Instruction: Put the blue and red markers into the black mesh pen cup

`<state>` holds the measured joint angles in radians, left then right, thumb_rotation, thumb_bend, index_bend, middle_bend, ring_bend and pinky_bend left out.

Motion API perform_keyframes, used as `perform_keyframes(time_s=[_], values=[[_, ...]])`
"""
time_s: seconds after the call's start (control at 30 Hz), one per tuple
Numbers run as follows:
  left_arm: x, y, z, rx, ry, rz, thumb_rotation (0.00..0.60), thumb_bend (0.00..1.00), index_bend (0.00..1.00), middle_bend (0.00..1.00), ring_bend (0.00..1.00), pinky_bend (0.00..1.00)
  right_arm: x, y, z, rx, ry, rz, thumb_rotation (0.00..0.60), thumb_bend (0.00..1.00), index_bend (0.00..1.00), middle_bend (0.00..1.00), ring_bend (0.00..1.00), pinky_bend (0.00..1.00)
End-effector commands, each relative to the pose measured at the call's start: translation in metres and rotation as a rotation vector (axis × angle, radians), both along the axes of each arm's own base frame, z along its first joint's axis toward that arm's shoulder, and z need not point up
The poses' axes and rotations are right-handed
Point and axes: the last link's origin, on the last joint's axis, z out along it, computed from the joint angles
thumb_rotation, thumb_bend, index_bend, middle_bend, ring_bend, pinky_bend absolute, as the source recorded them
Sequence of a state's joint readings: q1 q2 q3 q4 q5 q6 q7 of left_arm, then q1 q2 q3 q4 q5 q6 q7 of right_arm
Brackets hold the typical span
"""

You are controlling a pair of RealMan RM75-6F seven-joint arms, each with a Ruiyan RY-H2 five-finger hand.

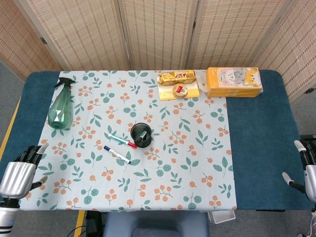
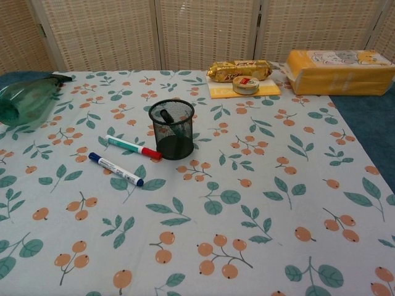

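Note:
The black mesh pen cup (image 1: 141,135) (image 2: 171,129) stands upright near the middle of the floral cloth, with a dark pen inside it. The red-capped marker (image 1: 123,140) (image 2: 133,147) lies just left of the cup, its red end almost touching the cup's base. The blue-capped marker (image 1: 116,154) (image 2: 115,169) lies a little nearer to me, parallel to it. My left hand (image 1: 20,171) hovers at the table's front left corner, fingers apart, holding nothing. My right hand (image 1: 306,169) shows at the right edge, off the table, fingers spread and empty. Neither hand appears in the chest view.
A green spray bottle (image 1: 61,106) lies at the left. At the back sit a gold snack packet (image 1: 176,77), a small round tin (image 1: 179,90) on a yellow pad, and an orange tissue pack (image 1: 234,82). Blue table cover (image 1: 259,138) shows on both sides.

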<state>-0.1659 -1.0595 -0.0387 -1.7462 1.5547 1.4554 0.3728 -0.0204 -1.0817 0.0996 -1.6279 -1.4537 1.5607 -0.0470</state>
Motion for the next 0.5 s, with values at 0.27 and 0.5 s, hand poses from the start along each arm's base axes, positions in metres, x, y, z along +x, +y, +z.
perform_keyframes(time_s=[0.27,0.5], values=[[0.048,0.037,-0.006,-0.277,-0.168,-0.101,0.600,0.15,0.19,1.00,0.96,1.00,0.002,-0.003,-0.005,0.032,0.005,0.010,0.600,0.19,0.06,0.06,0.03,0.00],[0.073,0.067,-0.037,-0.475,-0.180,-0.107,0.600,0.15,0.32,1.00,0.98,1.00,0.001,-0.004,-0.005,0.033,0.010,0.010,0.600,0.19,0.06,0.06,0.03,0.00]])
